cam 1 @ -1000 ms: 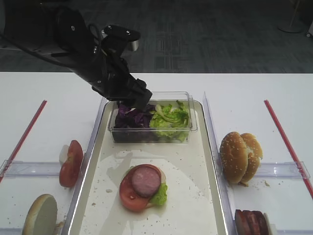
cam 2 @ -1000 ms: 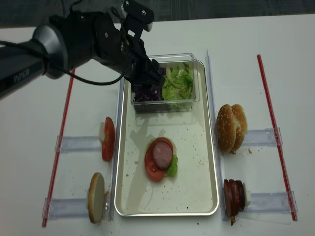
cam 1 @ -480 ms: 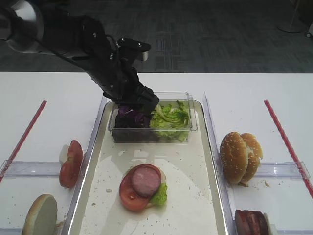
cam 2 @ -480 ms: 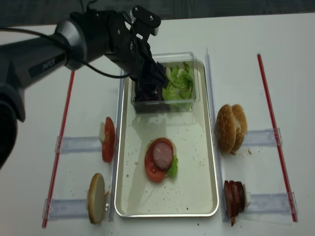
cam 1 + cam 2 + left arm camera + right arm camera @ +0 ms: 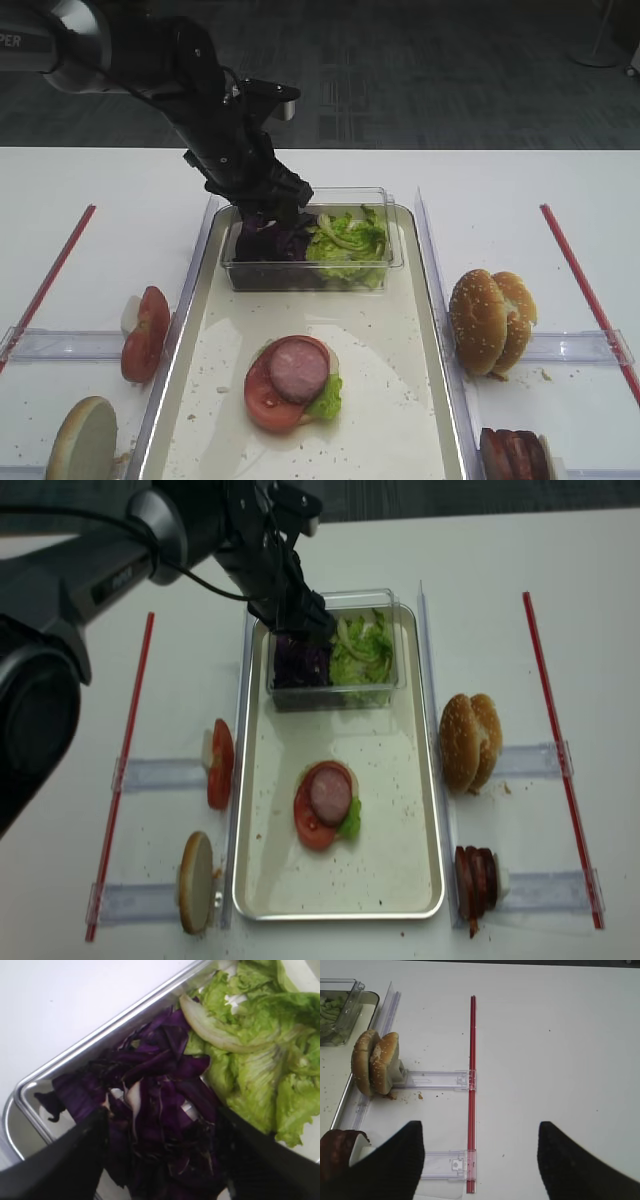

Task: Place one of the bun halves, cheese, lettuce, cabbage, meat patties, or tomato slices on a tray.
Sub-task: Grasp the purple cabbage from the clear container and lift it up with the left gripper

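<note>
Your left gripper is down with jaws partly closed on the cabbage, which lies in the clear box beside the lettuce on the tray. Right gripper: spread wide, holding nothing.

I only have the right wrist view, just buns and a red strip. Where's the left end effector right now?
Observer: The left end effector is down in the clear box, with its fingers partly closed on the cabbage.
Operator: Anything on the tray?
Observer: Yes, the tray holds a tomato slice with a meat patty on top and a bit of lettuce at its edge.
</note>
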